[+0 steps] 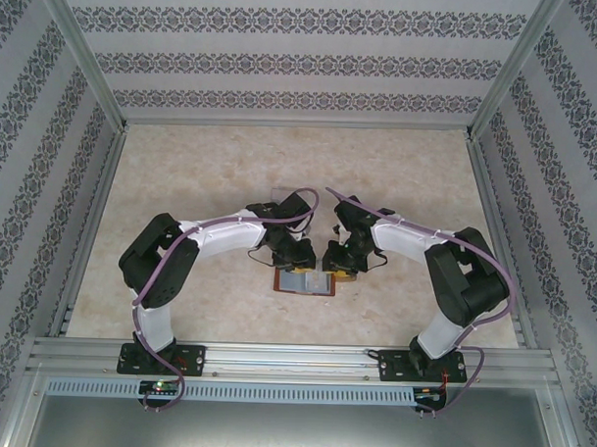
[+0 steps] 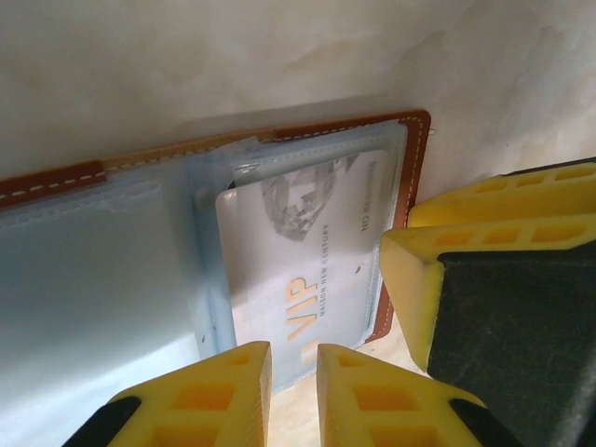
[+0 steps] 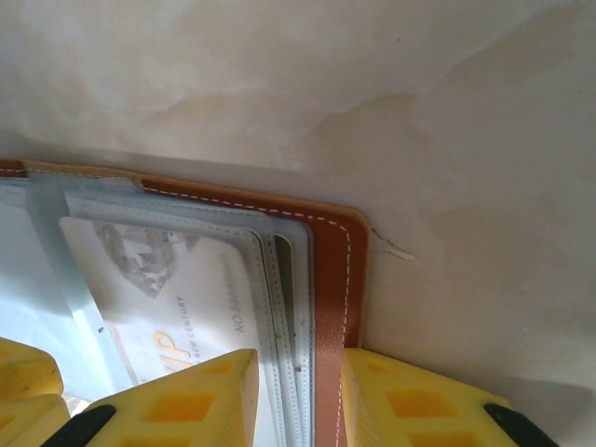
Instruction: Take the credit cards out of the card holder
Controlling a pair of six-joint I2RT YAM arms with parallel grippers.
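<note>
The brown card holder (image 1: 304,284) lies open on the table between both arms, its grey-blue sleeves facing up. One pale credit card (image 2: 307,270) printed "VIP" sits inside the right-hand sleeve; it also shows in the right wrist view (image 3: 177,298). My left gripper (image 2: 293,396) hovers at that sleeve's near edge, its jaws a narrow gap apart with nothing clamped. My right gripper (image 3: 296,400) straddles the holder's stitched right edge (image 3: 331,279), part open around the leather and sleeve layers. Its yellow fingers (image 2: 414,289) stand against that edge in the left wrist view.
The beige marbled table (image 1: 182,180) is boxed in by patterned walls and an aluminium frame (image 1: 274,360). A pale clear object (image 1: 278,196) peeks out behind the left arm. Both grippers (image 1: 299,258) (image 1: 336,264) sit close together over the holder.
</note>
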